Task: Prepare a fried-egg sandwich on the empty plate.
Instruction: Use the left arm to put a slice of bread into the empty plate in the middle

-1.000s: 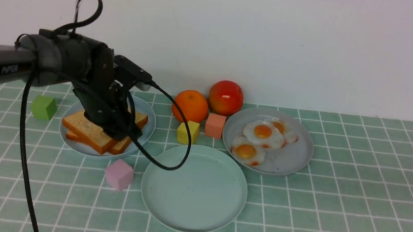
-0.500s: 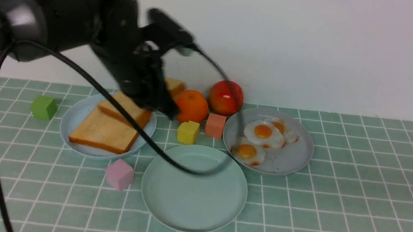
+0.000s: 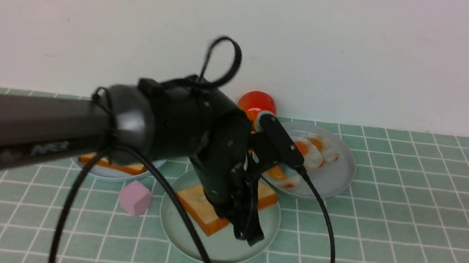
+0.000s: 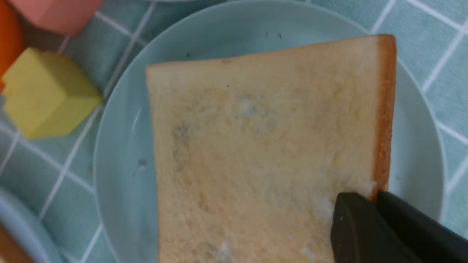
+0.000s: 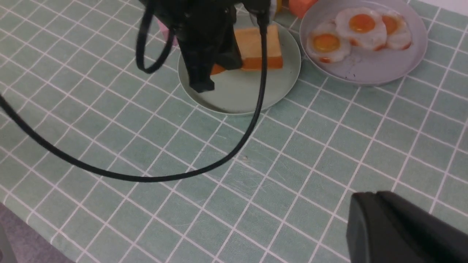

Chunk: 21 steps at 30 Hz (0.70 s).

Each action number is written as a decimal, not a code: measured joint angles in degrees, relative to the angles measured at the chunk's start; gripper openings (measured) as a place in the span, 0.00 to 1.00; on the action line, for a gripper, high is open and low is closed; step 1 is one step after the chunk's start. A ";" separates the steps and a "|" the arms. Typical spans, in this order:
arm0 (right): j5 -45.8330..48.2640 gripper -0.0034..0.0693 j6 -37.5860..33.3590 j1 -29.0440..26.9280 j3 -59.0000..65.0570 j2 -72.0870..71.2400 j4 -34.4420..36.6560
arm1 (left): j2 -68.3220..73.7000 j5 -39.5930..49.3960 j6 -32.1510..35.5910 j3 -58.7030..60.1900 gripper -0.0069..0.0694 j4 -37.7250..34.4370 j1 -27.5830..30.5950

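Note:
My left gripper (image 3: 249,234) is shut on the crust edge of a golden-brown toast slice (image 3: 203,207) and holds it low over the empty plate (image 3: 221,249), a round mint-green one. I cannot tell whether the slice rests on it. In the left wrist view the toast (image 4: 263,146) covers most of the plate (image 4: 117,146), with my gripper (image 4: 373,199) clamped midway along one edge. Loose fried eggs (image 5: 360,23) lie on a grey plate (image 5: 365,69). My right gripper (image 5: 369,199) is shut and empty above bare tablecloth, out of the front view.
More toast (image 3: 111,164) lies on a light blue plate (image 3: 102,171), mostly hidden behind my left arm. A pink cube (image 3: 135,198) sits left of the mint plate. A yellow cube (image 4: 44,95), a salmon cube (image 4: 58,12) and a tomato (image 3: 255,101) stand behind it.
My left gripper lifted one toast slice off the light blue plate and carried it right and forward, down over the mint-green plate.

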 joint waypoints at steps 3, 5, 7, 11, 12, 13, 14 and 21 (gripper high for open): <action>0.00 0.09 0.00 0.00 0.00 0.00 0.00 | 1.42 -0.43 0.00 0.00 0.11 0.66 0.00; 0.00 0.09 0.00 0.00 0.00 0.00 0.00 | 2.14 -0.42 0.00 0.00 0.11 0.77 0.00; 0.04 0.10 0.00 0.00 0.00 0.00 0.00 | 2.42 -0.42 0.00 0.00 0.12 0.83 0.00; 0.04 0.10 0.00 0.00 0.00 0.00 -0.24 | 2.53 -0.47 0.00 0.00 0.25 0.99 0.00; 0.04 0.10 0.00 0.00 0.00 0.00 -0.24 | 2.53 -0.47 0.00 0.00 0.30 1.13 0.00; 0.04 0.11 0.00 0.00 0.00 0.00 -0.45 | 2.53 -0.47 0.00 0.00 0.36 1.13 0.00; 0.04 0.11 0.00 0.00 0.00 0.00 -0.63 | 2.53 -0.47 0.00 0.00 0.44 1.24 0.00; -0.75 0.15 2.57 0.00 0.00 2.45 -2.04 | -0.36 0.17 -0.07 0.00 0.78 -0.07 0.00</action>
